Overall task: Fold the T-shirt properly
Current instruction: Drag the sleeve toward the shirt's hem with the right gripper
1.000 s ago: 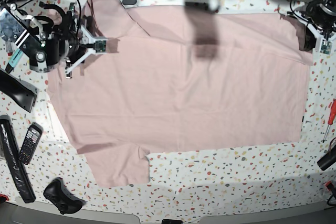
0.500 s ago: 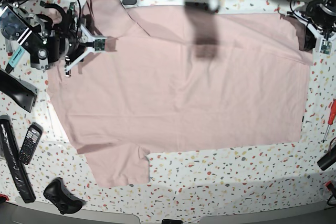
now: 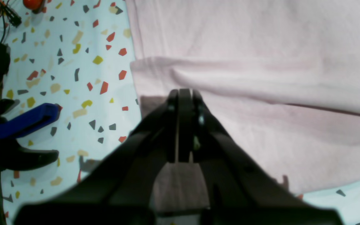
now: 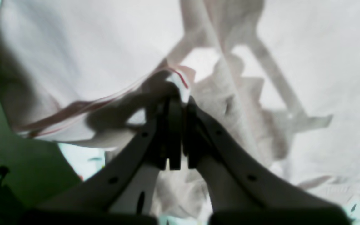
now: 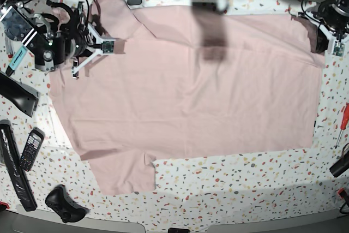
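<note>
Right hand point(image 4: 184, 101) shifted, wrist view: T-shirt point(image 4: 105, 47) pinched

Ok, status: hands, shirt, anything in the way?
Right hand pinching T-shirt edge. Left hand shut over it, grip unclear. T-shirt spread wide; screwdriver off beside it.

We see bare table point(image 5: 245, 189) below the shirt point(image 5: 191, 102) (a controller point(image 5: 65, 204) blocks its left end).
</note>
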